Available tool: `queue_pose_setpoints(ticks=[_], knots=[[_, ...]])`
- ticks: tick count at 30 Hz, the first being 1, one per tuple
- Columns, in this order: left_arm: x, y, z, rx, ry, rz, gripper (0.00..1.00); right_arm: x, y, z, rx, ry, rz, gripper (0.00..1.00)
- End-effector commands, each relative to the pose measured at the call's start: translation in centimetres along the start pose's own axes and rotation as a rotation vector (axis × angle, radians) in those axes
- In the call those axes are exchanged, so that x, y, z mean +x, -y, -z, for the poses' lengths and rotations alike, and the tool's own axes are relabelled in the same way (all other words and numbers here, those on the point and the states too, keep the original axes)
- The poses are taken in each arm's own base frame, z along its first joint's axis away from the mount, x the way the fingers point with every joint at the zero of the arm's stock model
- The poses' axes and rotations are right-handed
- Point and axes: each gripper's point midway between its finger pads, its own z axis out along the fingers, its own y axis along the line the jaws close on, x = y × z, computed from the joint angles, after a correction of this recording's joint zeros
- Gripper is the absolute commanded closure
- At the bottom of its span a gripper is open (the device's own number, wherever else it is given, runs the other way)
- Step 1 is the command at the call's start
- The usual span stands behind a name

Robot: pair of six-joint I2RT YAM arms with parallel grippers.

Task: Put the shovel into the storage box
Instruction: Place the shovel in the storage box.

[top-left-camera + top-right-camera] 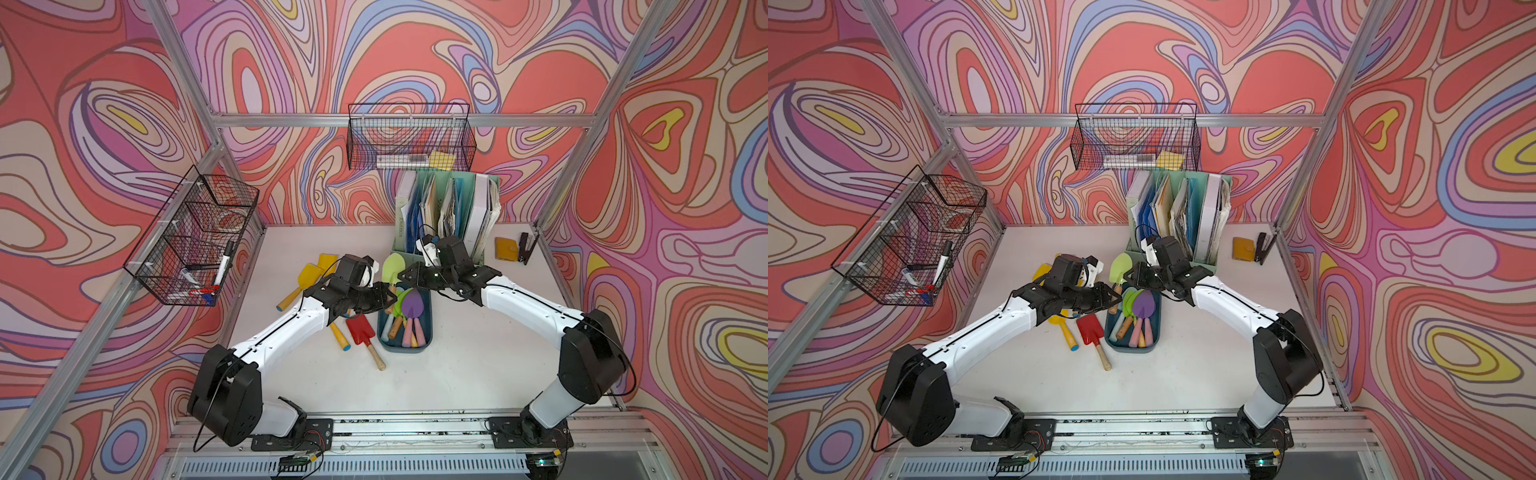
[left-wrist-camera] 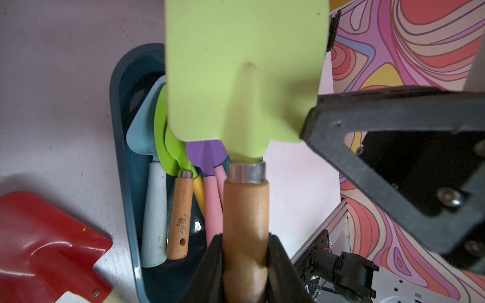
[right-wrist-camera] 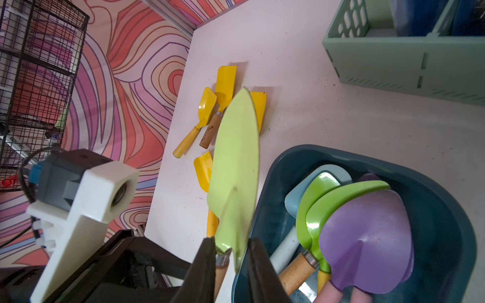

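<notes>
Your left end effector (image 2: 245, 238) is clenching the wooden handle of the light green shovel (image 1: 392, 266), holding it above the far end of the storage box (image 1: 405, 348). Your right end effector (image 3: 231, 241) is closing on the blade's base. Other shovels (image 1: 413, 305) are lying inside the box.

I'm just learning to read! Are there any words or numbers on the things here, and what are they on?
Nothing here can be read for sure.
Dark stamp on the wooden handle of a shovel in the storage box: too blurred to read.
Lettering on the white folder in the file organiser: too small to read.
Label on the marker in the wire basket: too small to read.
</notes>
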Motion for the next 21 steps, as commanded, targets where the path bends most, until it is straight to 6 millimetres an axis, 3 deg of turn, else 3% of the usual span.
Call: queue_pose_setpoints(ticks=[1,9,16,18,21], knots=[[-0.3,1.5,0.6,0.054,0.024,-0.024,0.97,-0.5,-0.3,-0.3,-0.021,0.009,0.002,0.79],[-0.4,2.3,0.5,0.080,0.037,-0.035,0.97,-0.6,0.4,-0.7,-0.008,0.011,-0.010,0.86],[-0.4,2.2,0.4,0.078,0.036,-0.034,0.95,-0.6,0.8,-0.9,0.002,0.011,-0.020,1.00],[-0.4,2.2,0.4,0.077,0.037,-0.037,0.91,-0.6,0.9,-0.9,0.006,0.011,-0.024,1.00],[-0.3,2.3,0.5,0.075,0.035,-0.044,0.74,-0.5,1.0,-0.9,0.008,0.011,-0.027,1.00]])
